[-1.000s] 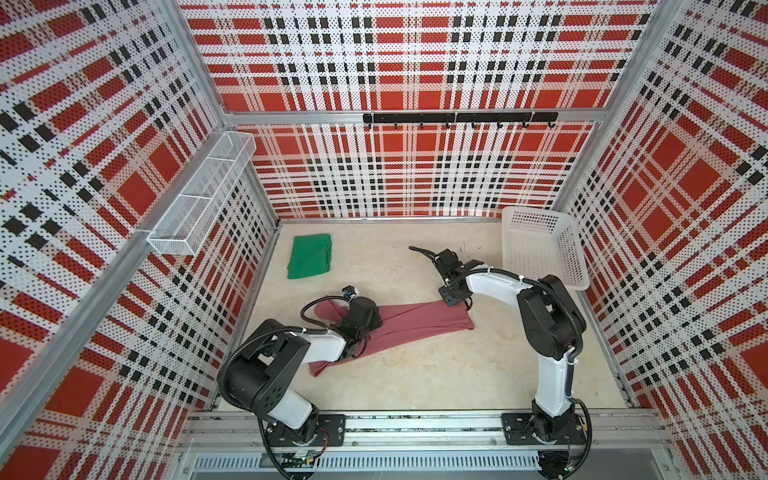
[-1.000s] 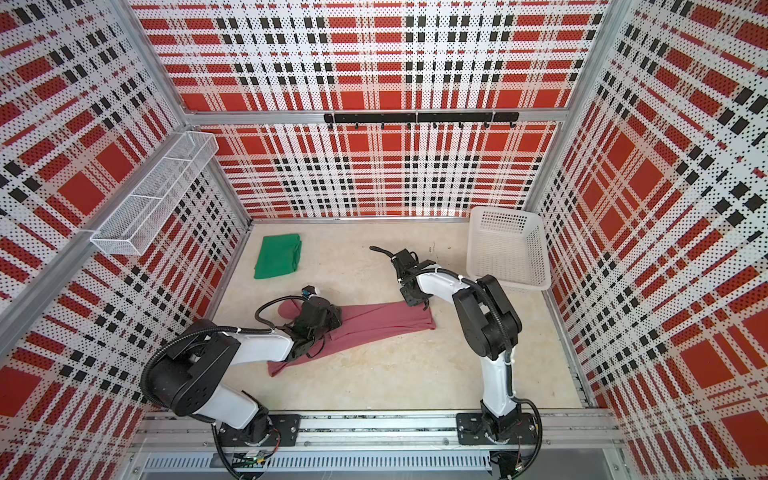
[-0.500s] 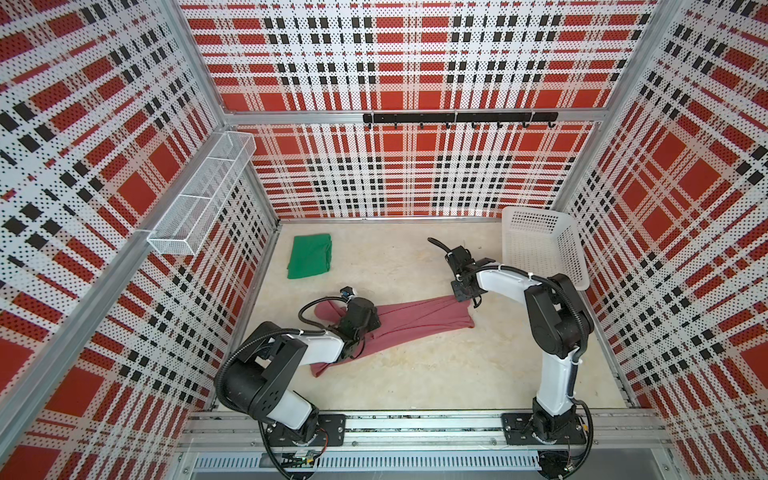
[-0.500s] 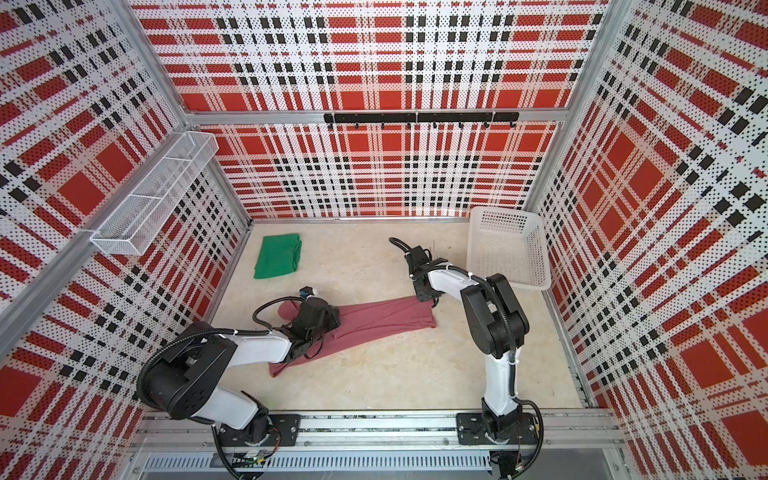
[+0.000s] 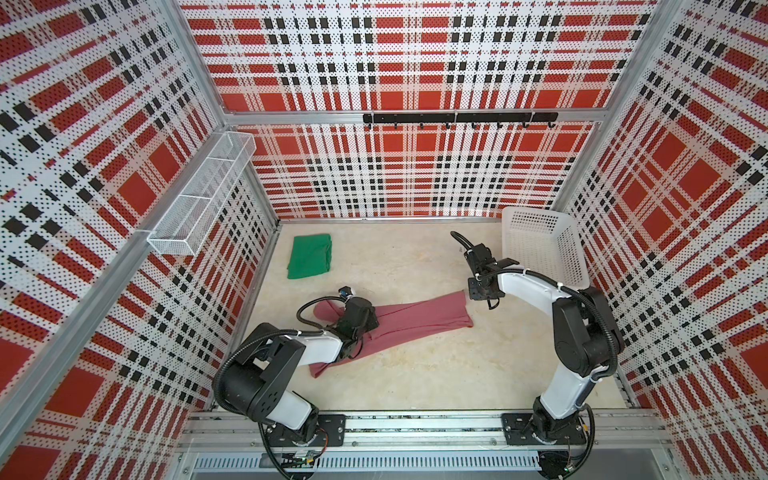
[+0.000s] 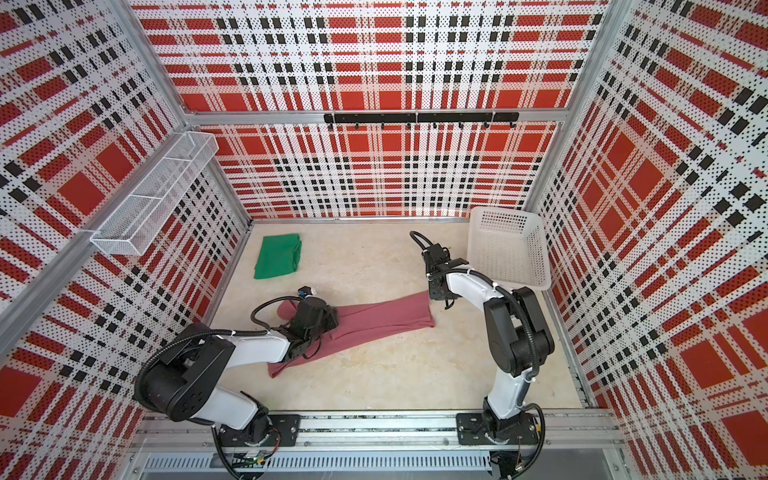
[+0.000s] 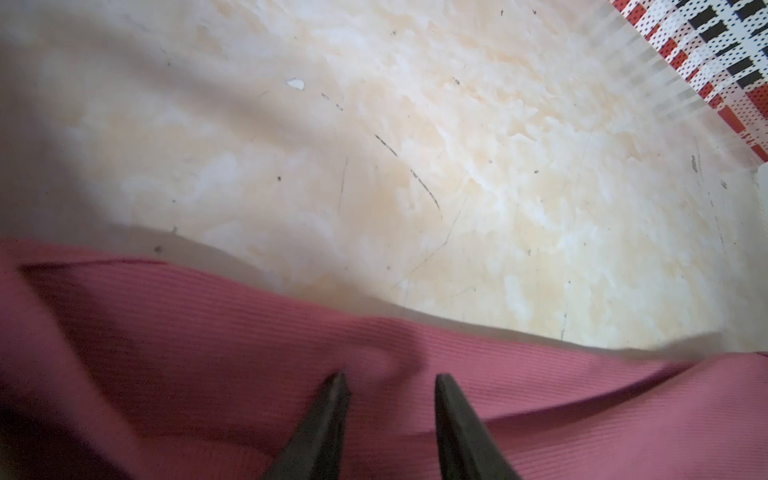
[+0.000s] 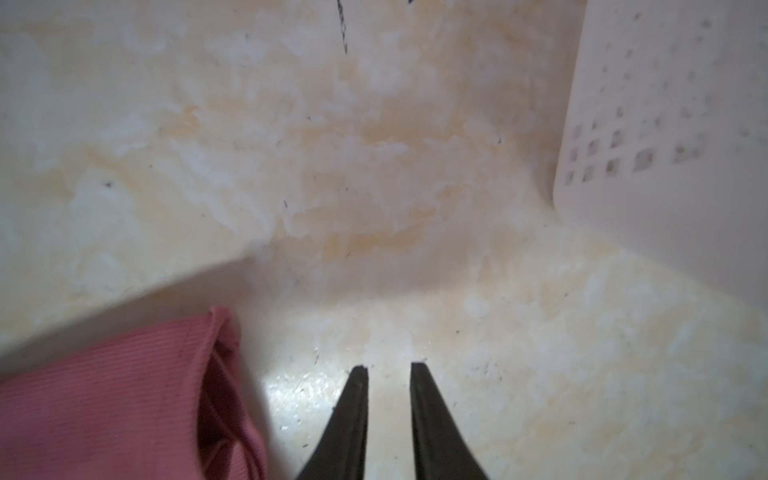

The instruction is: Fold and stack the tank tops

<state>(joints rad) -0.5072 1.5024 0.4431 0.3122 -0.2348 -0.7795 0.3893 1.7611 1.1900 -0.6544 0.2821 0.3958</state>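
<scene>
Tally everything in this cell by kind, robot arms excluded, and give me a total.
Tank tops: 2 (green tank top, pink tank top)
White plastic basket: 1
Wire wall shelf: 1
Hook rail: 1
Total: 5

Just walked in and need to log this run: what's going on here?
Tank tops are being folded on the beige table. The bright green cloth tank top lies folded at the far left. The dusty pink ribbed tank top lies stretched long across the middle. The left gripper sits open over its strap end; the right gripper, slightly open and empty, is over bare table beside its hem, near the white perforated plastic basket.
</scene>
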